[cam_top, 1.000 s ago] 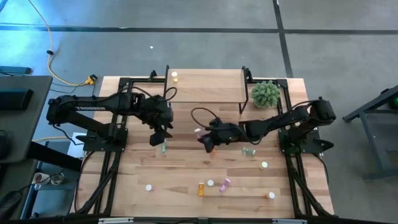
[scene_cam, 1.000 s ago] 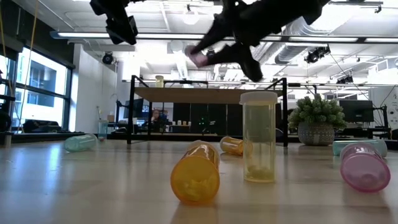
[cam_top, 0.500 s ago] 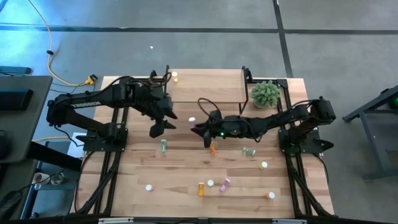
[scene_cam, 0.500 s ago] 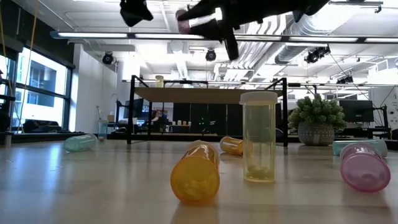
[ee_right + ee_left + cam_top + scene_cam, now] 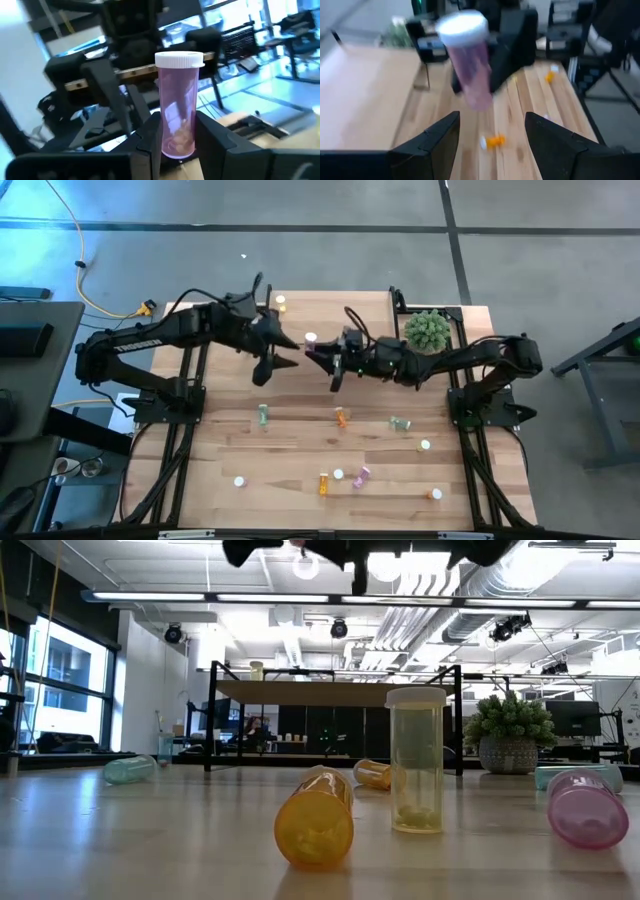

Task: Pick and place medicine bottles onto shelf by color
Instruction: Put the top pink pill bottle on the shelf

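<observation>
Both arms have risen toward the light-wood shelf (image 5: 335, 315); the right gripper (image 5: 172, 145) clamps a translucent pink white-capped bottle (image 5: 178, 102), plain only in the wrist views, facing the left gripper (image 5: 490, 137), fingers spread.

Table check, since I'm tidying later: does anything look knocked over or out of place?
Yes. Several medicine bottles lie tipped on the table: an orange bottle, a pink bottle and a green bottle, while the yellow bottle stands upright.
</observation>
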